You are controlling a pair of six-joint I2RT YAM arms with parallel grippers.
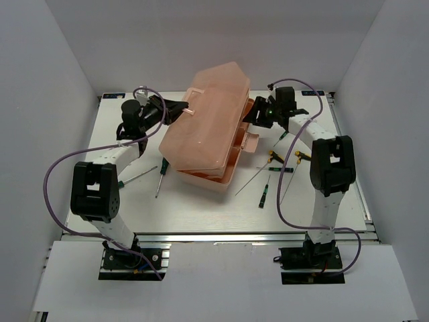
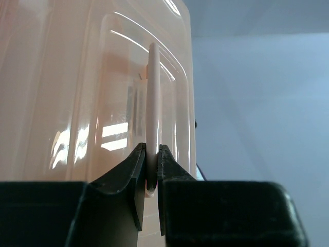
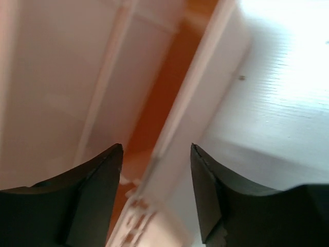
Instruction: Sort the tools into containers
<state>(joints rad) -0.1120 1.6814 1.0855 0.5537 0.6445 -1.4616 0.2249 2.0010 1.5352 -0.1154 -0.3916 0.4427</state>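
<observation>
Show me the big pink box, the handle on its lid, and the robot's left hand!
Translucent salmon-pink plastic toolbox (image 1: 204,131): top view, middle of its lid.
Pale pink lid handle (image 2: 152,103): left wrist view, its thin edge.
Left hand (image 2: 151,150): left wrist view, between the black fingertips pinching that handle.

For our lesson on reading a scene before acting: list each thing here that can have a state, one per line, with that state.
Left fingers: shut on the lid handle.
Right fingers: open, at the toolbox rim.
Toolbox lid: raised ajar.
Front latch: undone.
Screwdrivers: loose on the table, unsorted.
</observation>
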